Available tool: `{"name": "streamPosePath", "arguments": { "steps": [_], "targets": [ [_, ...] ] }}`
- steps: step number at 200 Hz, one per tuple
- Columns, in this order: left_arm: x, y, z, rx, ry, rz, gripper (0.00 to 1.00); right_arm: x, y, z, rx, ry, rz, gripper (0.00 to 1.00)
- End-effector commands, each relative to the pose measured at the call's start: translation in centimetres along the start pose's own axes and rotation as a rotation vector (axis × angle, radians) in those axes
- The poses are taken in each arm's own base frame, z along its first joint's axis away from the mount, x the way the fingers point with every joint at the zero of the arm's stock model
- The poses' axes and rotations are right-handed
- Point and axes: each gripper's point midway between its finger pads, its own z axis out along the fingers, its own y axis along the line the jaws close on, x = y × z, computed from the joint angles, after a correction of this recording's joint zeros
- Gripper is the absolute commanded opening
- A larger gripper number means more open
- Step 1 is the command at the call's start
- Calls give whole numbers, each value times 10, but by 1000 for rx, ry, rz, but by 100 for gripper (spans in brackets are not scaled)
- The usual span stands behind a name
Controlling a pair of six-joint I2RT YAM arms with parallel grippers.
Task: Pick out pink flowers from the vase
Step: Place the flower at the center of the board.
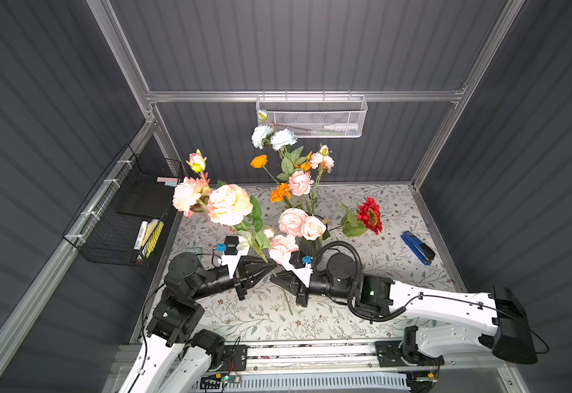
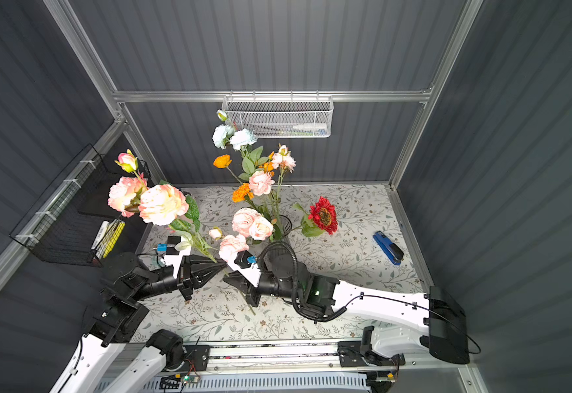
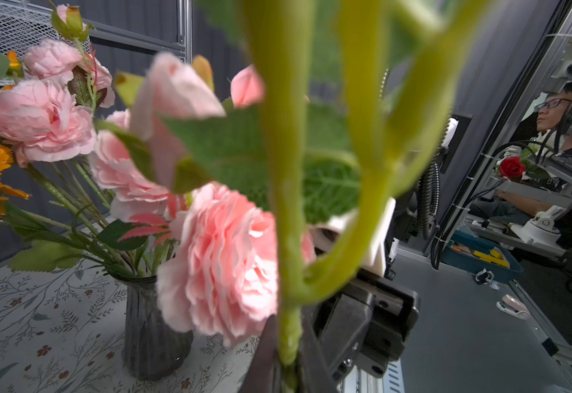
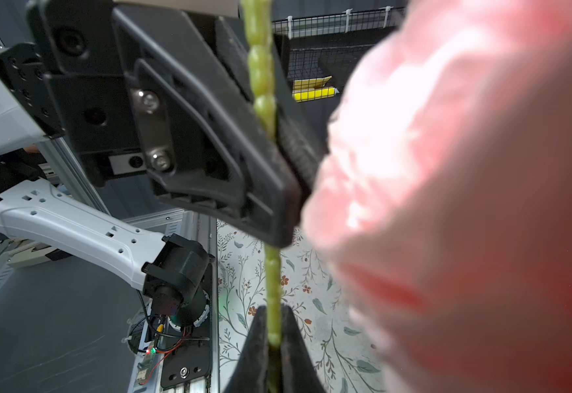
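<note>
While the right gripper [image 4: 272,320] pinched the green stem [image 4: 272,272] tight, we could not tell if the left gripper [image 3: 288,331], next up the stem, squeezed or only hugged it. The stem ran through both jaws to the pink peony blooms [image 1: 229,204], outside the vase [image 3: 152,333].

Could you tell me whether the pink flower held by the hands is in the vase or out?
Out: its stem ends over the bare table, apart from the vase.

Smoky ribbed glass vase [image 1: 308,246] stands upright at centre frame, pale pink roses [image 1: 296,223] crowding its mouth. A big-bloomed pink spray [image 1: 228,204] leans left of centre, stem outside the vase.
</note>
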Motion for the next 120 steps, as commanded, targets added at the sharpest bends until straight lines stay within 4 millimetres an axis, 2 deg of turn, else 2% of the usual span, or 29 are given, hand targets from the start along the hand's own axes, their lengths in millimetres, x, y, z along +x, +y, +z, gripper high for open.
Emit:
{"name": "streamPosePath", "arguments": {
  "steps": [1,14,24,69,120],
  "targets": [
    [-3,-2,-1,-5,27,31,35,-29,5,-17,4,-70,-40,4],
    [-5,-4,-3,-12,35,52,47,-29,6,-22,5,-66,-51,3],
    [-8,-6,-5,-16,41,76,53,-31,8,-27,4,-69,-55,1],
    [-11,-10,-13,-45,85,145,64,-34,20,-47,-16,-72,-91,0],
    [-8,-4,-20,-118,127,203,70,-45,30,-81,-21,-70,-97,0]
  ]
}}
